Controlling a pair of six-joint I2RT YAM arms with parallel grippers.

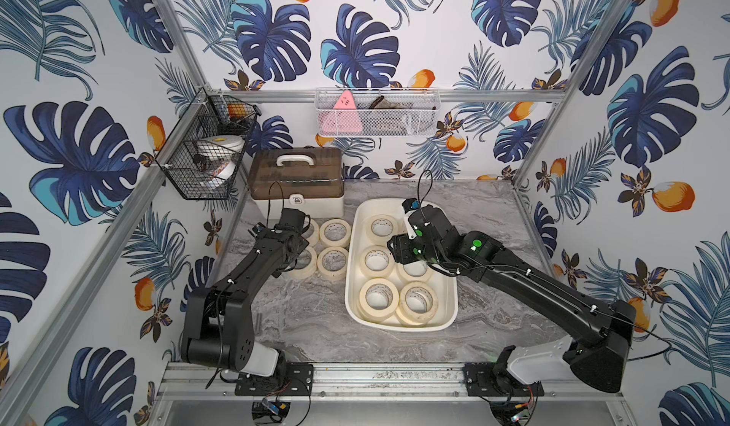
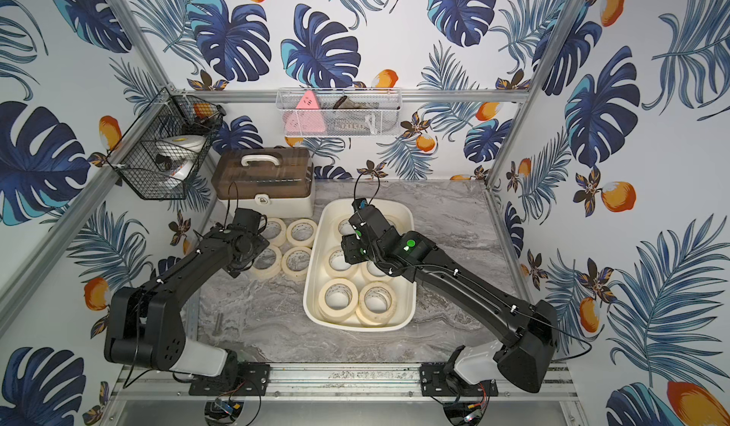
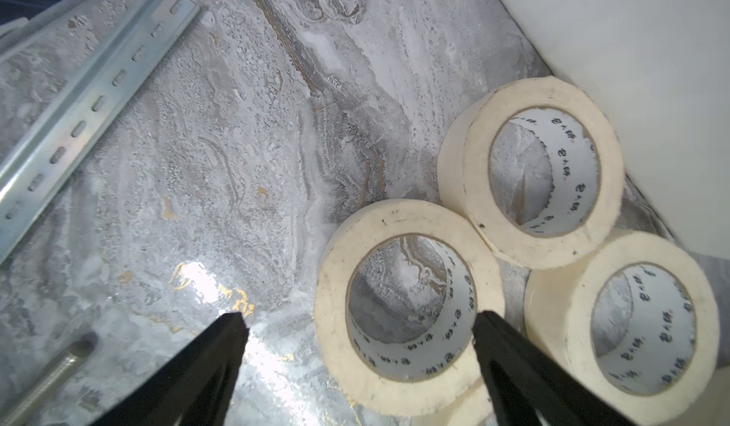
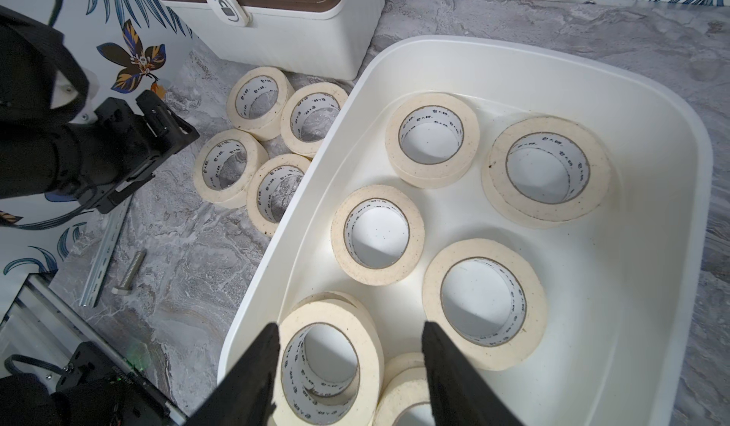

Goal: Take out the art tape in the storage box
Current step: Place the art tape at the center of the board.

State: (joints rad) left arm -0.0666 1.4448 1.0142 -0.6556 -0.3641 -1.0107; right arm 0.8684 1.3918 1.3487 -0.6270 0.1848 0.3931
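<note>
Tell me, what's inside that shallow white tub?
Rolls of cream art tape lie flat in the storage box, in six spots, some stacked. In both top views the right arm hides part of the far rolls, and the exact count stays unclear.

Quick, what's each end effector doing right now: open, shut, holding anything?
Left end effector: open, holding nothing.
Right end effector: open, holding nothing.

Left arm [image 1: 253,262] covers parts of two table rolls [image 1: 306,272]; core print [image 3: 569,167] illegible.
</note>
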